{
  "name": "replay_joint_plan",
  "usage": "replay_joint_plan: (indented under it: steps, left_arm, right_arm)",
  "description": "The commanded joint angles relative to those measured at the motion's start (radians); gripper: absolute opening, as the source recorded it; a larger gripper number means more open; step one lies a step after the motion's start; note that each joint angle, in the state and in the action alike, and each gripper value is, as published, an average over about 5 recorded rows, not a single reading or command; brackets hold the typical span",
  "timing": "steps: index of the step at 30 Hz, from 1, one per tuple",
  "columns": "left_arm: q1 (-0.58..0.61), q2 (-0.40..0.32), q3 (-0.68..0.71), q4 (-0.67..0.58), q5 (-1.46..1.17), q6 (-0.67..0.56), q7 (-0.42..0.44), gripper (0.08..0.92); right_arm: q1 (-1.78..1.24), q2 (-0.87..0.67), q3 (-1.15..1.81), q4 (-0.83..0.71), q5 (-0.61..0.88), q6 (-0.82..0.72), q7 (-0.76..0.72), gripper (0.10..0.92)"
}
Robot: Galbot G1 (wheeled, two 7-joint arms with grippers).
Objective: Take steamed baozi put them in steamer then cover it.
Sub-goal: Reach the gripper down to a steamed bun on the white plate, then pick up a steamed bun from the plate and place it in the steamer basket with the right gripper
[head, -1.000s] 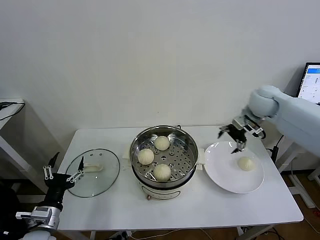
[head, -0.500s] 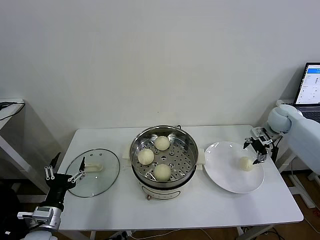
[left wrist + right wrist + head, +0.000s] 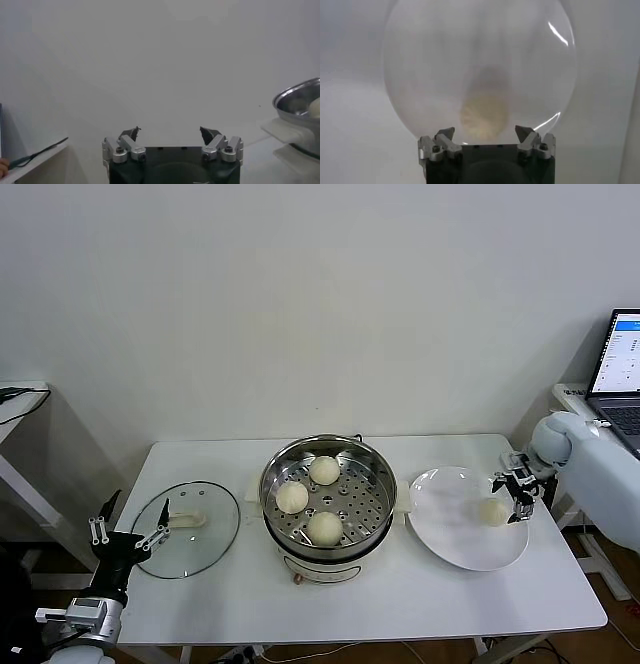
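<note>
Now, last baozi: lies alone on the white plate, towards its right side, well apart from the steamer
Baozi in steamer: three buns sit on the perforated tray, one at the back, one to the left, one at the front
Steamer: stands mid-table, uncovered, between plate and cover
Cover: glass lid lies flat on the table left of the steamer, white handle up
Right gripper: low over the plate's right edge, just beside the last bun, jaws spread wide with nothing between them
Left gripper: parked off the table's left front corner near the lid, jaws wide, empty
Risk: the fingers may come down on the bun's shoulder, not around it, and roll it across the slick plate; a hard squeeze could dent the soft dough
Risk at transfer: the freest tray space seems to be on the right; a careless drop could land on a neighbouring bun
Right wrist view: shows the bun straight ahead between the fingertips, alignment the head view cannot confirm
Head view: alone shows the whole layout, tray, lid and both arms
</note>
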Motion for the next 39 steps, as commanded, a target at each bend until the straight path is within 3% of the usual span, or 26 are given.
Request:
replay_joint_plan:
  steps: [1, 19, 30, 34, 39]
  left_arm:
    - [0.000, 0.000, 0.000, 0.000, 0.000, 0.000, 0.000, 0.823]
    - [0.001, -0.001, 0.003, 0.007, 0.002, -0.002, 0.000, 0.823]
    - [-0.004, 0.000, 0.006, 0.014, 0.002, -0.003, 0.001, 0.823]
    - [-0.004, 0.000, 0.007, 0.010, 0.002, -0.002, 0.001, 0.823]
    - [-0.004, 0.000, 0.011, 0.006, 0.002, 0.000, -0.002, 0.823]
  right_arm:
    - [-0.034, 0.047, 0.049, -0.057, -0.050, 0.007, 0.020, 0.823]
    - [-0.040, 0.076, 0.073, -0.089, -0.109, 0.030, 0.030, 0.814]
    - [-0.034, 0.085, 0.072, -0.096, -0.108, 0.037, 0.029, 0.690]
    - [-0.022, 0.061, 0.051, -0.069, -0.067, 0.025, 0.014, 0.686]
    - [0.031, -0.037, -0.041, 0.049, 0.095, -0.045, -0.030, 0.683]
